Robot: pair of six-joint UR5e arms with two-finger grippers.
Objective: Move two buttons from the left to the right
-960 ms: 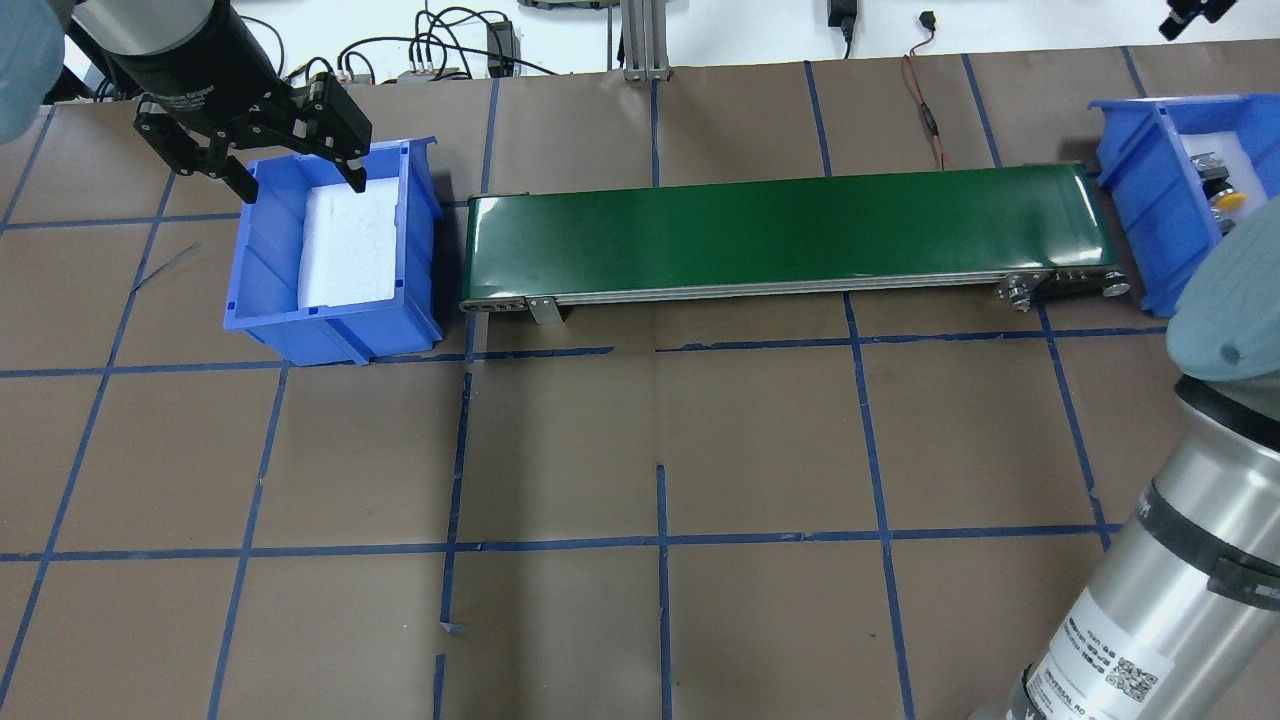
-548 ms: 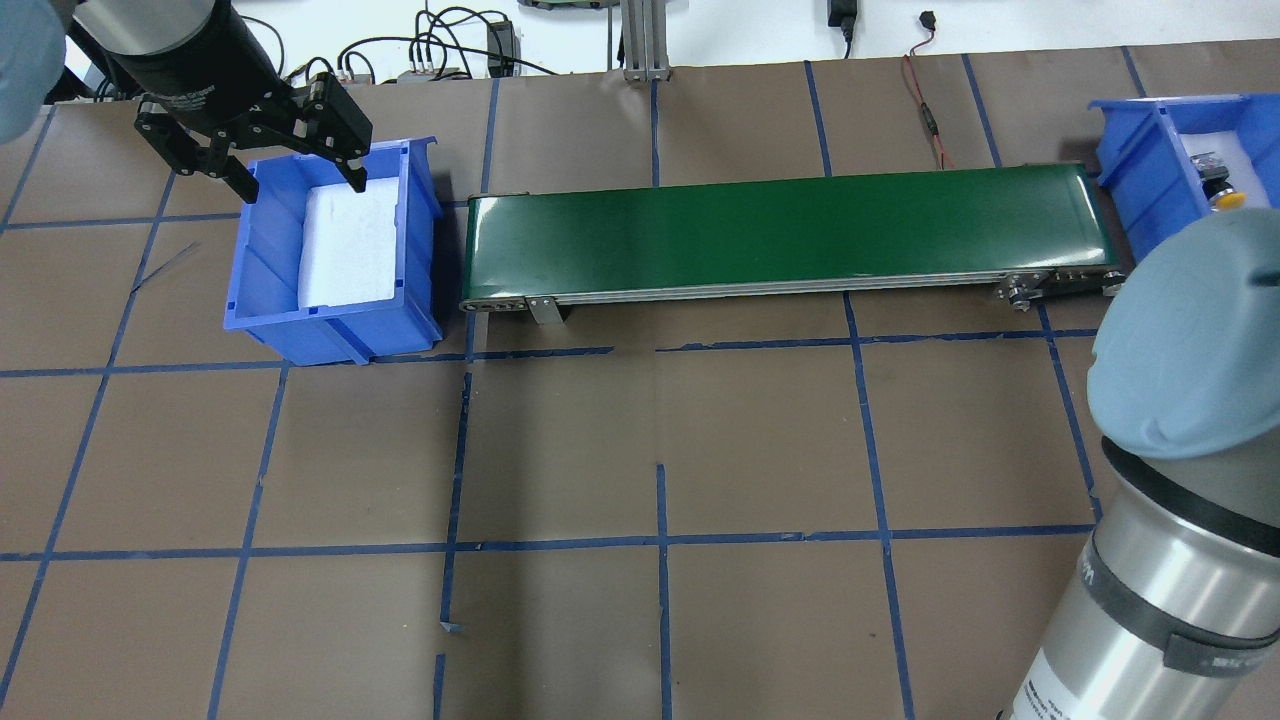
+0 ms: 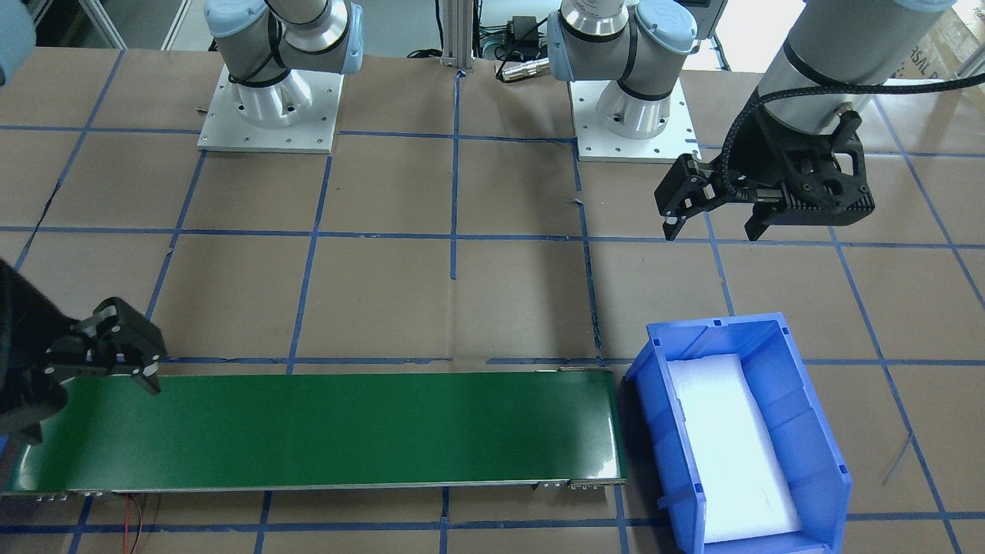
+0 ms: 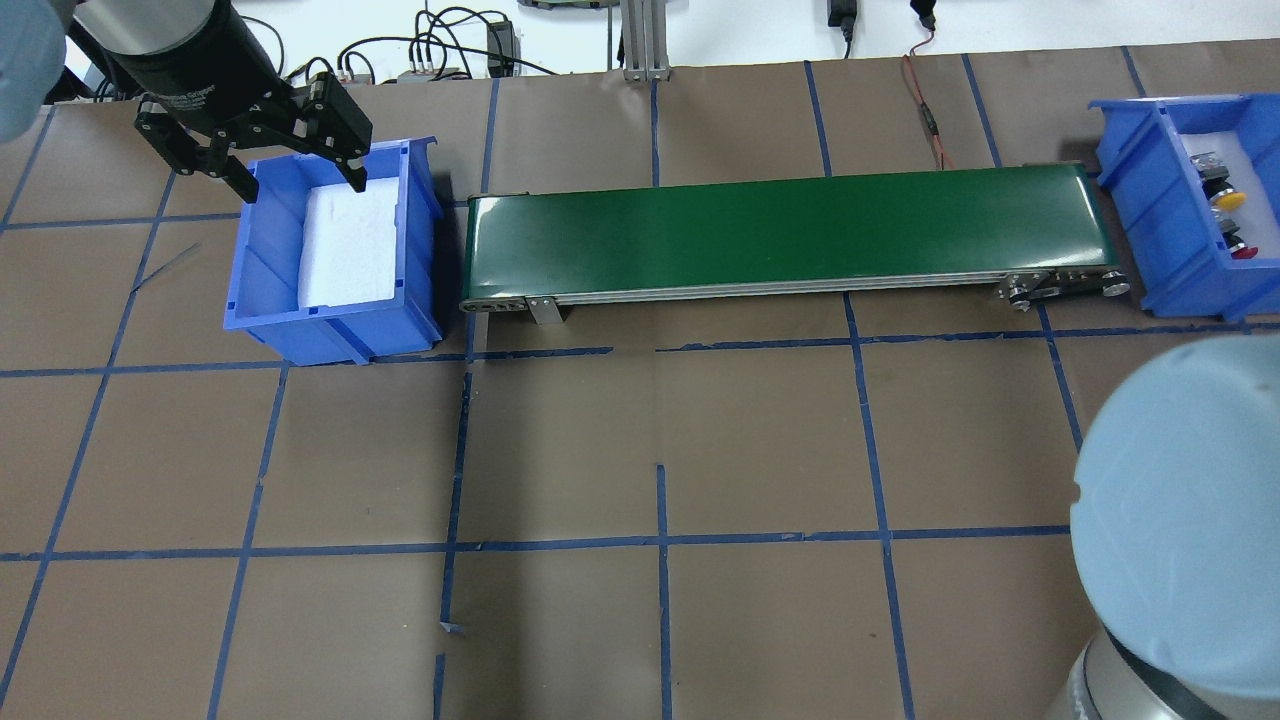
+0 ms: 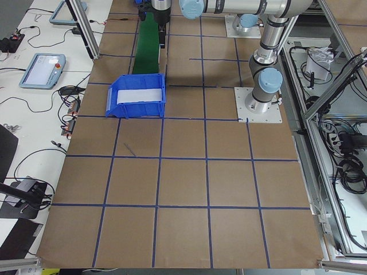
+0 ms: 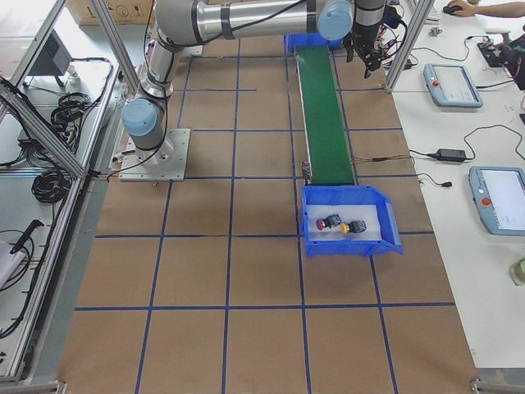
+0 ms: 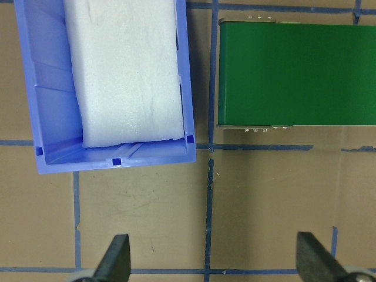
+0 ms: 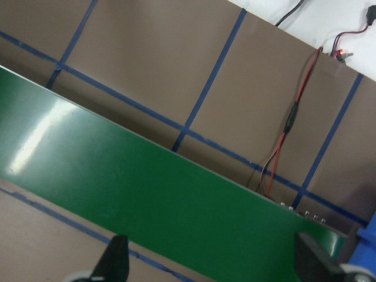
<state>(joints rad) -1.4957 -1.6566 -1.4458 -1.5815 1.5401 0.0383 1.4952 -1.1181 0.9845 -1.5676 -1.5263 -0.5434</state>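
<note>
Far left first: left tool (image 4: 300, 186), spread wide, holding nothing. Hangs high by the front edge of the left blue box (image 4: 330, 335). Inside that box only white foam (image 4: 350, 245), no button to see. So nothing to pick up here.

Next, in the middle of the brown worktop (image 4: 660, 450): long green belt (image 4: 790, 230), bare from end to end. Runs from the left blue box toward the right one.

Over the right end of the belt: right tool (image 8: 211, 247), also spread wide, also holding nothing. Looks down on green belt and a small blue corner.

Far right: right blue box (image 4: 1150, 230), just past the end of the belt. Home of both buttons, on a white pad. Yellow button (image 4: 1229, 199) farther from the robot, red button (image 4: 1244, 251) closer to it, near each other in a row. Both seemingly on their sides, coloured caps toward the robot, grey ends away from it.

So, from either tool, off to the right for the buttons. Close to the right tool, just beyond it. Well apart from the left tool, with the whole belt between.

Probably no more carrying to do, with both buttons already on the right side. Likely only pulling the tools back, with care not to bump the right blue box.
</note>
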